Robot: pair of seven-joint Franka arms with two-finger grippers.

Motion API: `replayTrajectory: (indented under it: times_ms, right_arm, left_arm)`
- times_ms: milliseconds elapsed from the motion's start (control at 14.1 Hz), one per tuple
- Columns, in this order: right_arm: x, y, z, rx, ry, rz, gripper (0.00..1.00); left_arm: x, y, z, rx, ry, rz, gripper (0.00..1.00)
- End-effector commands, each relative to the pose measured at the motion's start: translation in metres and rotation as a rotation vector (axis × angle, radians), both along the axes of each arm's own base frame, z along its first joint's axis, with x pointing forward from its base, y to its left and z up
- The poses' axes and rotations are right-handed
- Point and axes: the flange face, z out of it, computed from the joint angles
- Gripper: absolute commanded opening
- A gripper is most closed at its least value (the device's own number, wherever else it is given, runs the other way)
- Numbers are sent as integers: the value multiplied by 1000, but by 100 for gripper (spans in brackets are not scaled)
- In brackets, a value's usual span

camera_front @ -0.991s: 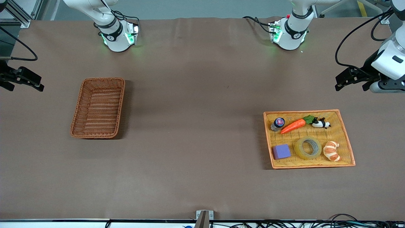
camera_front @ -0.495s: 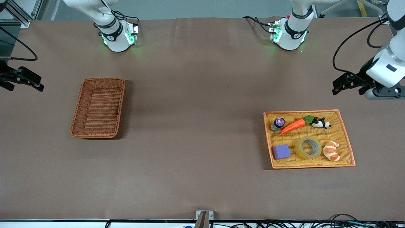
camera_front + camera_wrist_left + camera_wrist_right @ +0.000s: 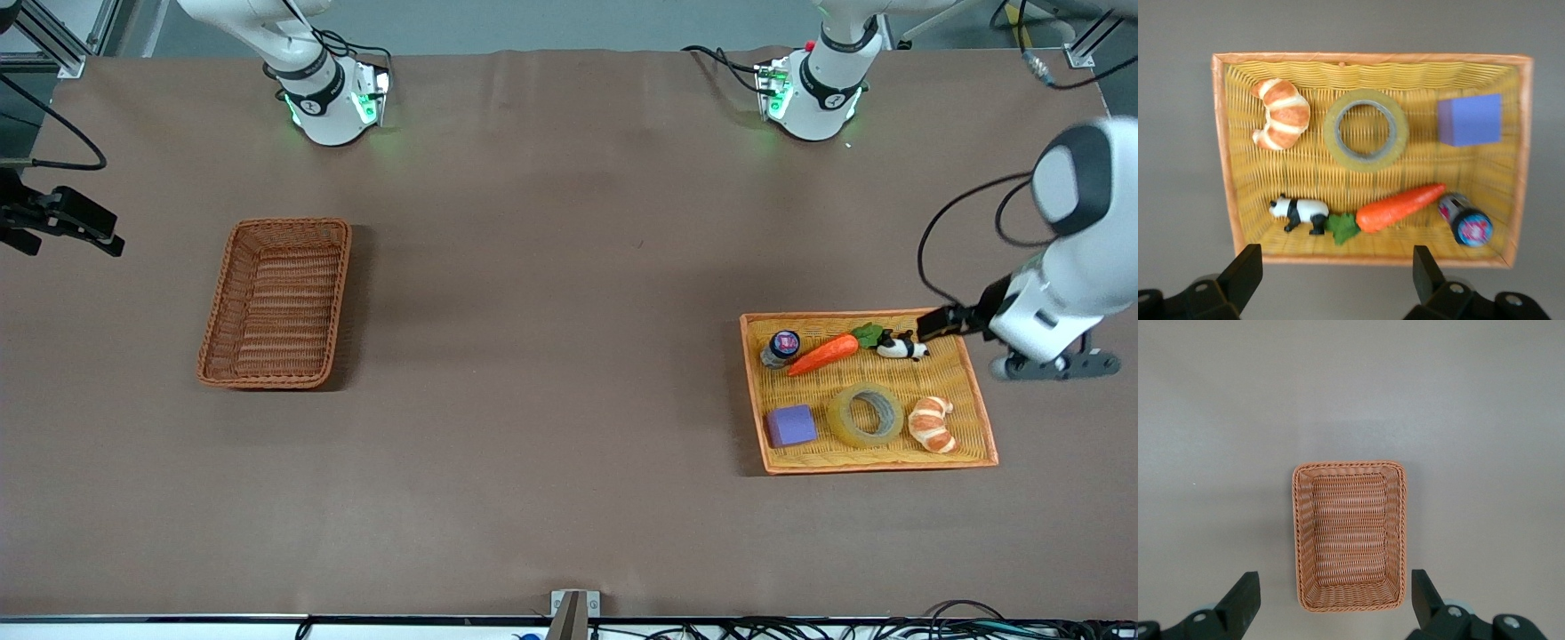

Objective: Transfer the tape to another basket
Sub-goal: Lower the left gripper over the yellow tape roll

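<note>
Hovering over the yellow tray's point(image 3: 978, 391) edge, left gripper point(image 3: 1338, 280) spread wide, holding nothing. Tape point(image 3: 866, 415) lying flat in tray between croissant point(image 3: 931, 423) and purple block point(image 3: 790, 425). Right gripper point(image 3: 1336, 603) waiting, apparently above the table beside the basket point(image 3: 276, 303), fingers apart, empty.

We see only the left arm change. A second ago its gripper point(image 3: 944, 322) hangs over bare table at the right edge of the front frame, well above the tray point(image 3: 975, 384) in the picture. Now it sits lower in the frame, over the tray's upper right corner, just beside the panda point(image 3: 901, 346). Its white forearm now crosses the frame's right side, and its fingers point(image 3: 1245, 275) stand wide apart in the wrist view.
</note>
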Motion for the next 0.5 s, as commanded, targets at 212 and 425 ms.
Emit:
replayTrajectory:
  times_ms: [212, 425]
  right_arm:
    - [-4, 0, 4, 15, -5, -11, 100]
    - [-5, -1, 4, 17, -2, -14, 100]
  left_arm:
    - [34, 7, -96, 34, -26, -9, 100]
    - [47, -3, -125, 37, -28, -8, 100]
